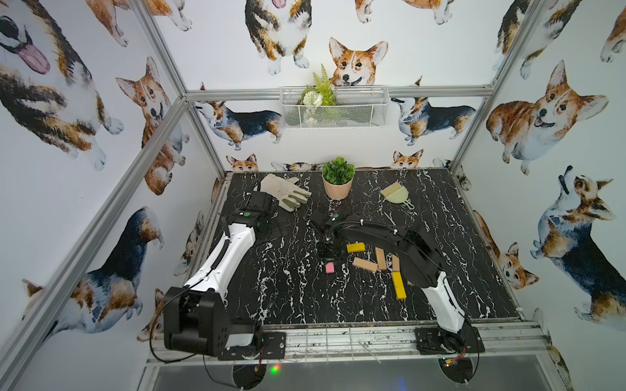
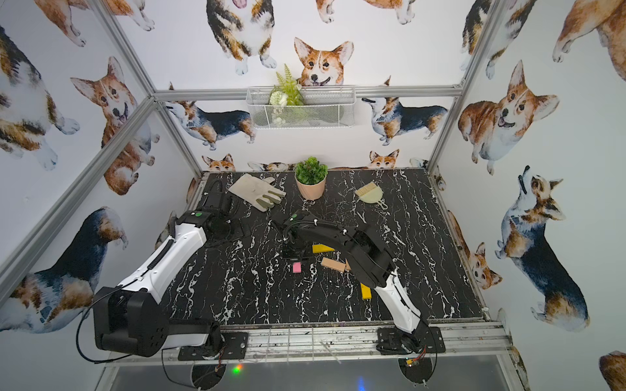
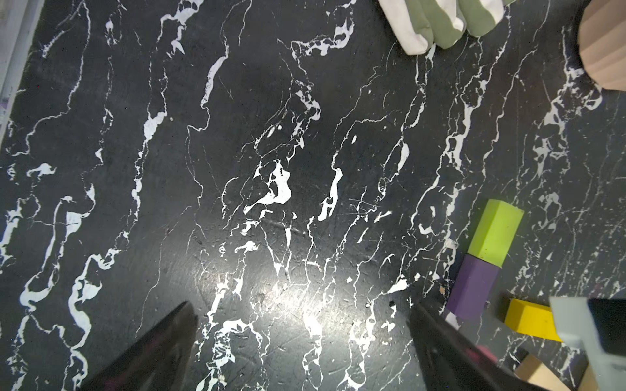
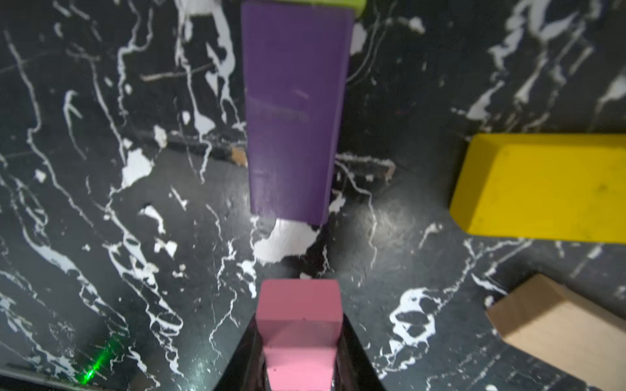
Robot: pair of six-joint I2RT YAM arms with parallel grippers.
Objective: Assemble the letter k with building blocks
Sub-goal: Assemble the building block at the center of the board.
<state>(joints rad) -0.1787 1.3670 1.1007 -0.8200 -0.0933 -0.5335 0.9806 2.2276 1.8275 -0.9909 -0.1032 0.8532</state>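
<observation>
- Pink block (image 4: 299,315), clenched in the right gripper (image 4: 298,359) over the marble table's (image 1: 288,298) middle, ends just short of the purple block (image 4: 294,111); possibly grounded.
- Green block (image 4: 357,3) beyond is cut off.
- Left gripper (image 3: 301,325) gapes above bare marble.
- Corgi wallpaper (image 1: 355,61) all round.

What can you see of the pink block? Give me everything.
The pink block is a small matte bar, painted wood by the look, edges softened. The right gripper's black fingers pinch one end; the free end points at the purple block, roughly in line, a gap of bare table between them. In both top views it shows mid-table. Whether it rests on the surface is unclear.
</observation>
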